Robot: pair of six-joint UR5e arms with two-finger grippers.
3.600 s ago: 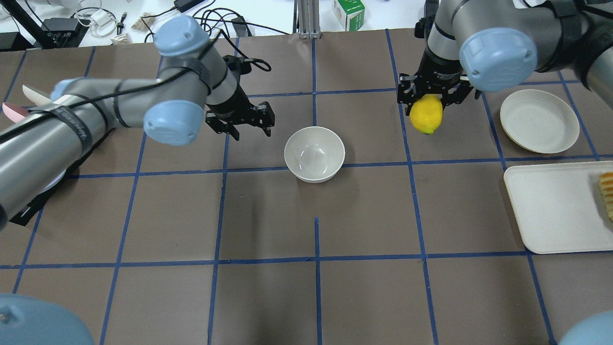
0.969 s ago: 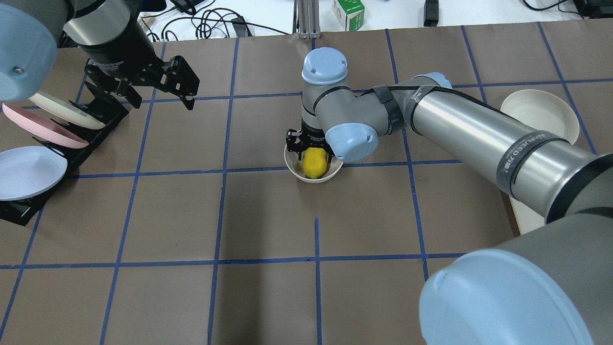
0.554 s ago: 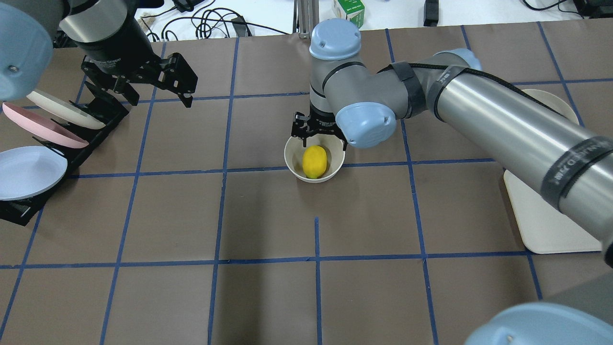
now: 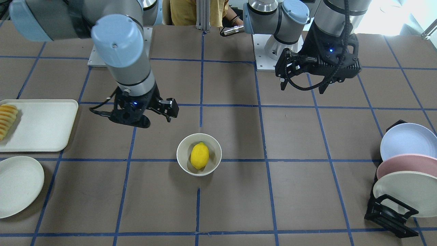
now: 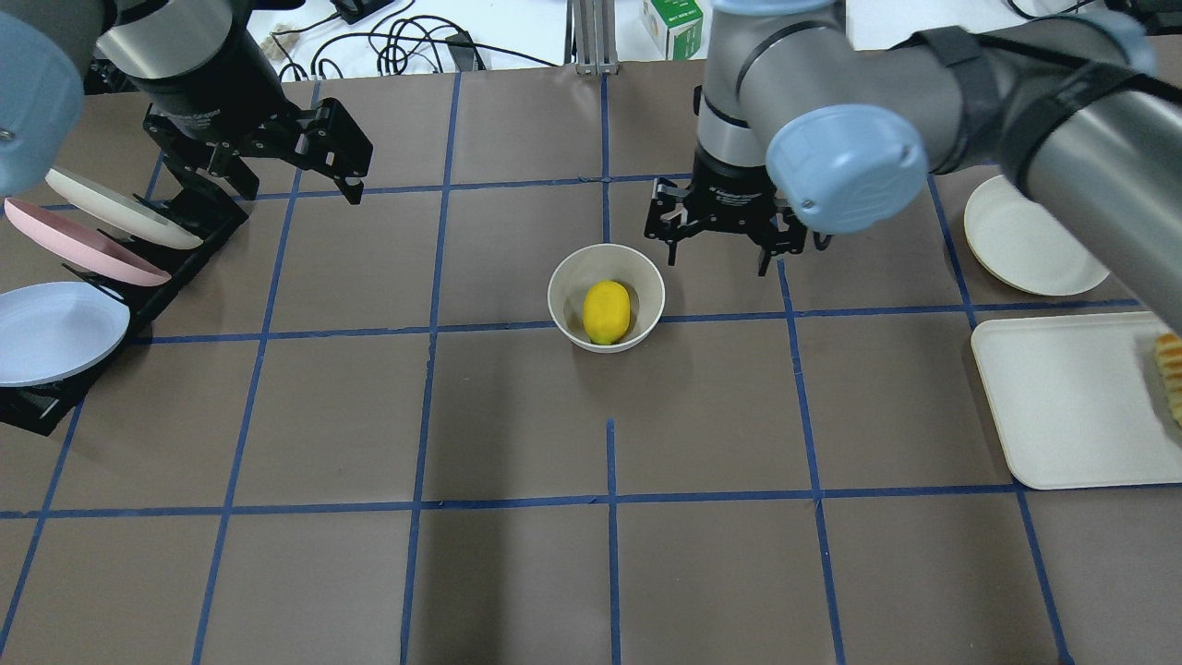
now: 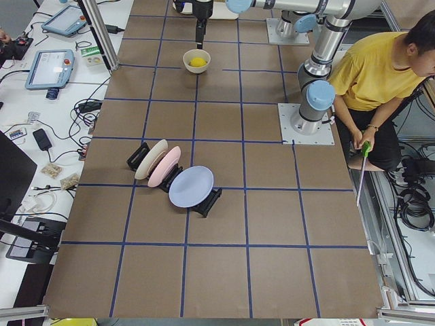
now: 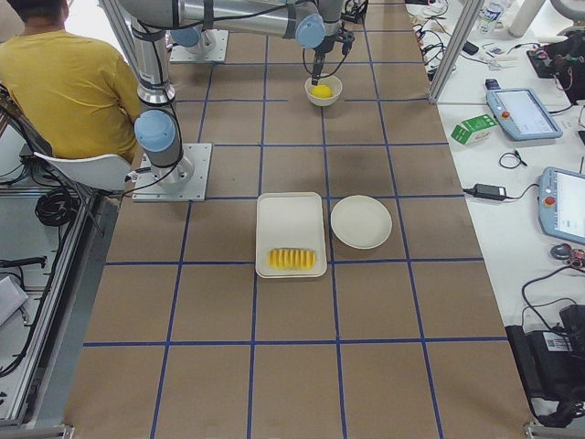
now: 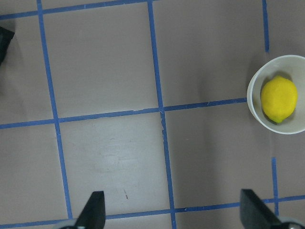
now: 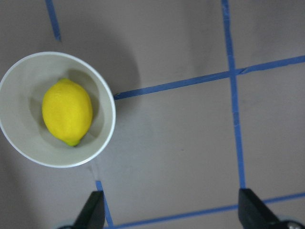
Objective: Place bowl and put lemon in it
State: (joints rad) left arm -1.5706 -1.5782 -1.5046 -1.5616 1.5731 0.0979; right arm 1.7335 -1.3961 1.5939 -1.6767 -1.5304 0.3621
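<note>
The cream-white bowl (image 5: 563, 286) stands upright near the table's middle, on a blue tape line. The yellow lemon (image 5: 607, 312) lies inside it, free of any gripper. Both also show in the front view, bowl (image 4: 182, 153) and lemon (image 4: 199, 155). My right gripper (image 5: 718, 251) is open and empty, raised just right of the bowl; its wrist view shows the lemon (image 9: 66, 111) in the bowl (image 9: 19, 126) at the left, fingertips (image 9: 93, 210) wide apart. My left gripper (image 5: 277, 185) is open and empty, far left near the rack; its wrist view shows the lemon (image 8: 279, 99) at the right edge.
A black rack with pastel plates (image 5: 83, 249) stands at the left edge. A flat cream plate (image 5: 1034, 235) and a cream tray (image 5: 1062, 397) with a ridged piece of bread lie at the right. A person in yellow (image 6: 380, 68) sits behind the robot.
My right gripper carried the lemon to the bowl, let it go there, then rose and drew back to the right. My left gripper moved away to the rack side.
</note>
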